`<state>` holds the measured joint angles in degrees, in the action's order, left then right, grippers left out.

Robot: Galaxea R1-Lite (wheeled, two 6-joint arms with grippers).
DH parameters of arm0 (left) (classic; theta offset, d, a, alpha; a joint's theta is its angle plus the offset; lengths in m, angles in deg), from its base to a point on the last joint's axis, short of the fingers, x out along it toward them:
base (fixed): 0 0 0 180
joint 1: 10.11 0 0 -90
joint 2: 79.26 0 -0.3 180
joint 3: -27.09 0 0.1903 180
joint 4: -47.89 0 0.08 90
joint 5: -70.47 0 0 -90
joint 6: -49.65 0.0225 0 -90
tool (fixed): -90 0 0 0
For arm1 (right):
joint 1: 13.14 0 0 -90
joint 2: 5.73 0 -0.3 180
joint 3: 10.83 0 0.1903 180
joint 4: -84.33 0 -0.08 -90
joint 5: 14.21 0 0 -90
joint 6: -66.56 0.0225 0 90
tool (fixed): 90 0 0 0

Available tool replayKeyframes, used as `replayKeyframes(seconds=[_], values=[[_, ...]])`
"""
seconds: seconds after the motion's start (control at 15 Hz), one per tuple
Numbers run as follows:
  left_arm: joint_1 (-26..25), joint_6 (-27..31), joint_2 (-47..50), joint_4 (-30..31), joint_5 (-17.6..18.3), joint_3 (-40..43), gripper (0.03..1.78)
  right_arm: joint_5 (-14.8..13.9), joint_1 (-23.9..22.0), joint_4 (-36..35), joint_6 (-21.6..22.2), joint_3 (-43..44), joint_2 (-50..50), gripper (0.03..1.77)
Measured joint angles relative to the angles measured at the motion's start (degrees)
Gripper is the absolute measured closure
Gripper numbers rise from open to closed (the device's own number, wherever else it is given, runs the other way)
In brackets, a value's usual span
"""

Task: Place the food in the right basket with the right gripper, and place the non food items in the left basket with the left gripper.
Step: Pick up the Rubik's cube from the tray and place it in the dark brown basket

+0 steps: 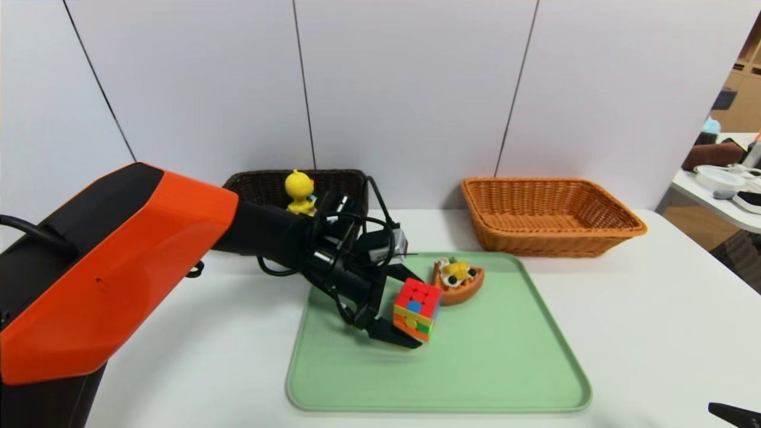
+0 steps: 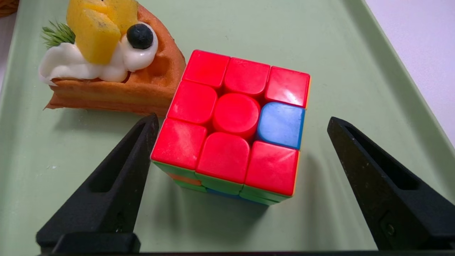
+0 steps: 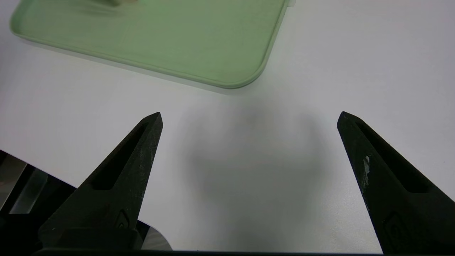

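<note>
The multicoloured cube [image 1: 417,309] with its red top [image 2: 234,124] stands on the green tray [image 1: 505,368]. My left gripper [image 1: 413,309] is open, one finger on each side of the cube; one fingertip [image 2: 149,124] sits right at its corner, the other [image 2: 337,128] stands off. The toy pastry [image 1: 458,279] with cream, yellow fruit and berries [image 2: 106,60] lies beside the cube, touching it. The yellow duck [image 1: 300,191] sits in the dark brown basket [image 1: 261,184]. The orange basket [image 1: 550,214] holds nothing. My right gripper [image 3: 249,117] hangs open over bare table near the tray's corner [image 3: 249,78]; its tip [image 1: 734,412] shows at lower right.
Grey panels wall the back of the white table [image 1: 654,333]. Both baskets stand along the back, behind the tray. A side table with clutter [image 1: 725,178] lies beyond the right edge. My left arm's orange shell [image 1: 119,267] fills the left foreground.
</note>
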<state>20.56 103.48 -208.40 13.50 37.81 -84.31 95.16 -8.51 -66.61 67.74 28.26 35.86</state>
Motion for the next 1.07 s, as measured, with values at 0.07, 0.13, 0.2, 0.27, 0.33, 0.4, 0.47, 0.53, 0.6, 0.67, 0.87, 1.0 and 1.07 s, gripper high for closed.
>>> replayKeyframes(seconds=[0.07,0.13,0.2,0.27,0.33,0.4,0.47,0.53,0.6,0.67,0.87,1.0,1.07], values=[[0.1,0.0,-0.2,0.0,0.0,0.0,0.12,0.0,0.0,0.0,0.0,0.0,0.0,0.10],[0.1,-0.1,-0.4,0.1,0.0,-0.1,0.12,0.0,0.0,-0.1,0.0,0.0,0.0,0.10],[0.1,-0.1,-0.5,0.1,0.0,-0.1,0.12,0.0,0.0,-0.1,0.0,0.0,0.0,0.10],[0.1,-0.1,-0.5,0.3,0.0,-0.1,0.12,0.0,0.0,-0.1,-0.1,0.0,0.1,0.10],[0.1,-0.1,-0.6,0.4,0.0,-0.1,0.12,0.0,0.0,-0.1,-0.1,0.0,0.1,0.10],[0.1,-0.1,-0.7,0.6,0.0,-0.1,0.15,0.0,0.0,-0.1,0.0,0.0,0.1,0.10],[0.2,-0.1,-0.7,0.9,0.0,-0.1,0.36,0.0,0.0,-0.1,0.0,0.0,0.1,0.10],[0.2,-0.1,-0.7,0.9,0.0,-0.1,0.51,0.0,0.0,-0.1,0.0,0.0,0.1,0.10],[0.2,-0.1,-0.7,0.9,0.0,-0.1,0.66,0.0,0.0,-0.1,0.0,0.0,0.1,0.10],[0.2,-0.1,-0.7,0.9,0.0,-0.1,0.78,0.0,0.0,-0.1,0.0,0.0,0.1,0.10],[0.2,-0.1,-0.7,1.7,0.0,-0.1,0.82,0.0,0.0,-0.1,0.0,0.0,0.1,0.10],[0.1,-0.2,-0.4,1.7,0.0,0.2,0.82,0.0,0.0,0.0,0.0,0.0,0.1,0.10],[0.1,-0.3,0.0,1.6,0.0,0.4,0.82,0.0,0.0,0.0,0.0,-0.1,0.0,0.10]])
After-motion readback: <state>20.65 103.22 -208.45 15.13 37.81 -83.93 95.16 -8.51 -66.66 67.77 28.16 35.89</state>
